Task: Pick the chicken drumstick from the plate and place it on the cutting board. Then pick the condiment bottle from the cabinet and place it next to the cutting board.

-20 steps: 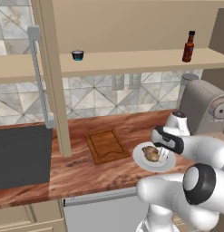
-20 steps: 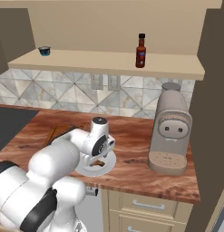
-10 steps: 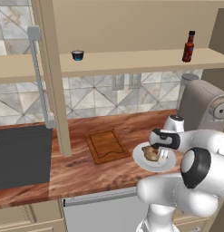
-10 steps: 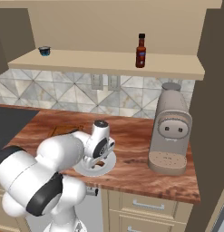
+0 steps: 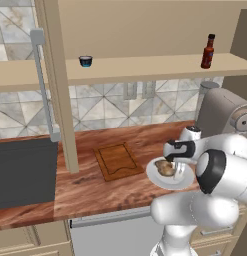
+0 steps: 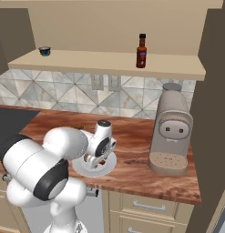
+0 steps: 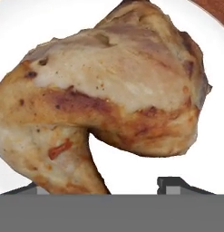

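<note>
The golden-brown chicken drumstick point(image 5: 164, 167) point(image 7: 113, 90) lies on the round white plate point(image 5: 167, 184) point(image 6: 104, 170) point(image 7: 22, 27) near the counter's front edge. My gripper point(image 5: 176, 170) point(image 7: 104, 188) points straight down onto it, open, with one fingertip point(image 7: 172, 183) a gap away from the tapering bone end and the other at its opposite side. The wooden cutting board point(image 5: 116, 160) lies bare just left of the plate. The dark-red condiment bottle point(image 5: 208, 51) point(image 6: 141, 51) stands upright on the tan cabinet shelf point(image 5: 145, 66) point(image 6: 100, 61).
A grey coffee machine point(image 5: 220, 110) point(image 6: 171, 132) stands right of the plate. A small blue-rimmed cup point(image 5: 85, 61) point(image 6: 44, 51) sits on the shelf. The cabinet post point(image 5: 60, 90) rises left of the board, with a dark surface beyond.
The hand has sunk lower over the plate, down onto the drumstick, and the fingers have begun to draw together. Drumstick, board and bottle have not moved.
</note>
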Tool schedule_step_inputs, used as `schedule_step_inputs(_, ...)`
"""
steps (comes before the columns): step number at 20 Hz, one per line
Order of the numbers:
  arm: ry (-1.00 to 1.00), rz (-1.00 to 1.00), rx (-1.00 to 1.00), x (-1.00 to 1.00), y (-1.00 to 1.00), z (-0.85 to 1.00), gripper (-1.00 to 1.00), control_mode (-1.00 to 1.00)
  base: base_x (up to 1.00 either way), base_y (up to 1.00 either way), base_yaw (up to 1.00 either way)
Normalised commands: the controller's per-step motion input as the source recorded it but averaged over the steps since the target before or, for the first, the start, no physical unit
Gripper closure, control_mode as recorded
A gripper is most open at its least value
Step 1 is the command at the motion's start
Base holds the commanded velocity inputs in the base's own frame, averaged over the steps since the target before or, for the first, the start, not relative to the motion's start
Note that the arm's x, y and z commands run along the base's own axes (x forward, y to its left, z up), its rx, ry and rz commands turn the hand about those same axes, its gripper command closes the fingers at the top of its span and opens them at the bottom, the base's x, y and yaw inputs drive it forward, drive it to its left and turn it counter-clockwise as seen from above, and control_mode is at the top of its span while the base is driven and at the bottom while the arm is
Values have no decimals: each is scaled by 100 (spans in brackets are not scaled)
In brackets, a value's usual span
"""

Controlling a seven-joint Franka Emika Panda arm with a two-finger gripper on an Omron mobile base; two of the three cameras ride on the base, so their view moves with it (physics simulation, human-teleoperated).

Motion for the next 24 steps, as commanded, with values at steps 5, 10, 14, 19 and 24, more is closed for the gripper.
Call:
schedule_step_inputs(5, 0, 2, 0, 0, 0, 0, 100, -100, 0, 0, 0)
schedule_step_inputs(10, -3, 4, 0, 0, 0, 16, 100, -100, 0, 0, 0)
schedule_step_inputs(14, -5, 6, 0, 0, 1, 31, 100, -100, 0, 0, 0)
schedule_step_inputs(19, -4, 6, 0, 0, 12, 37, 100, -100, 0, 0, 0)
schedule_step_inputs(24, 0, 5, 0, 0, 32, 26, 100, -100, 0, 0, 0)
